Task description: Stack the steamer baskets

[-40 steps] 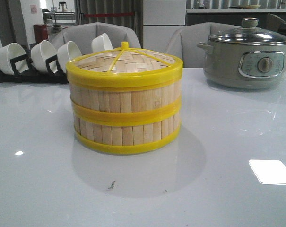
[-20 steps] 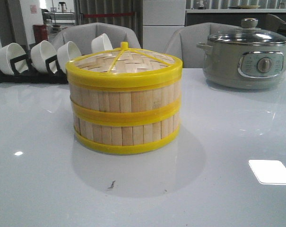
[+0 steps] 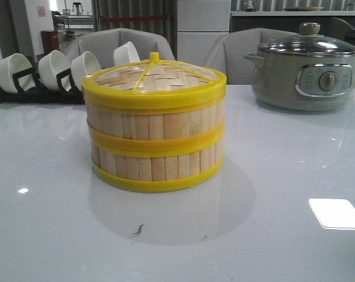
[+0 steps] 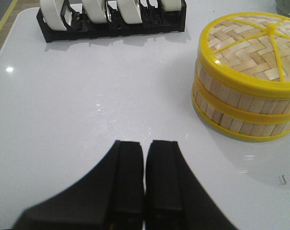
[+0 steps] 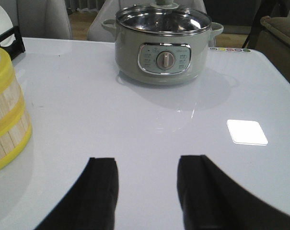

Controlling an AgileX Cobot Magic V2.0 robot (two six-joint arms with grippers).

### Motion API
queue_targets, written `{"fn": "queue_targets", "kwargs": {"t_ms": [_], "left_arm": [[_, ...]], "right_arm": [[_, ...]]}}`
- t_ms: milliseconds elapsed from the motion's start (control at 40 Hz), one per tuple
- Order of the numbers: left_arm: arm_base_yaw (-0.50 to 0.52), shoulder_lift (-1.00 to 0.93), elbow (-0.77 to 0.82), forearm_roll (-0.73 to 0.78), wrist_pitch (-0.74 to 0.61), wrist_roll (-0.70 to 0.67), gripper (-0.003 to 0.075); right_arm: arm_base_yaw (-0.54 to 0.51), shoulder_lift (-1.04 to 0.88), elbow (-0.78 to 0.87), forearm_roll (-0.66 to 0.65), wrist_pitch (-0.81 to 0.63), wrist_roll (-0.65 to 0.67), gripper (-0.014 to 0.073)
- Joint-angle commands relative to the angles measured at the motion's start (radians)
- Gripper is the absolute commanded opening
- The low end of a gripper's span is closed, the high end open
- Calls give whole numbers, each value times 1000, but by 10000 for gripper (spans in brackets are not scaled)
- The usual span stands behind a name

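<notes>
- Left gripper (image 4: 144, 184): fingers pressed together with only a thin seam between them, holding nothing, poised above bare tabletop.
- Right gripper (image 5: 147, 191): fingers set wide apart, empty, likewise over bare table (image 3: 271, 176).
- Steamer baskets (image 3: 155, 126): two tiers sit one upon the other, the yellow rims meeting in a band at mid-height, with a woven lid (image 3: 155, 75) on top. In the left wrist view the stack lies ahead of the left gripper and off to one side, well apart from the fingertips; in the right wrist view only its edge shows, off to the side of the right gripper and clear of it.
- Change across the last second: none visible in the front view. The stack stands in the same spot, square and untilted, and neither arm enters that view at any of the three instants.
- Meaning for the task: judged from the aligned tiers, the seated lid and both grippers clear and empty, the stacking appears complete, with the arms parked away from it.
- Bowl rack (image 3: 33, 76): white bowls on a black rack, beyond the stack from the left gripper.
- Electric pot (image 5: 163, 40): grey, glass-lidded, straight ahead of the right gripper, well apart.
</notes>
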Motion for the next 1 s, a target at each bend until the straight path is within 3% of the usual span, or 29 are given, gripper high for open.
{"fn": "queue_targets", "kwargs": {"t_ms": [0,50,125,150,200,976], "left_arm": [[1,4,-30,2,-79,-6,104],[1,4,-30,2,-79,-6,104],[1,4,-30,2,-79,-6,104],[1,4,-30,2,-79,-6,104],[1,4,-30,2,-79,-6,104],[1,4,-30,2,-79,-6,104]], "right_arm": [[-4,-1,-30,2,-134,3,369],[-4,-1,-30,2,-135,3,286],[-4,-1,-30,2,-134,3,29],[-4,-1,-30,2,-134,3,15],[-4,-1,-30,1,-135,3,59],[-3,-1,-30,1,-126,3,60]]}}
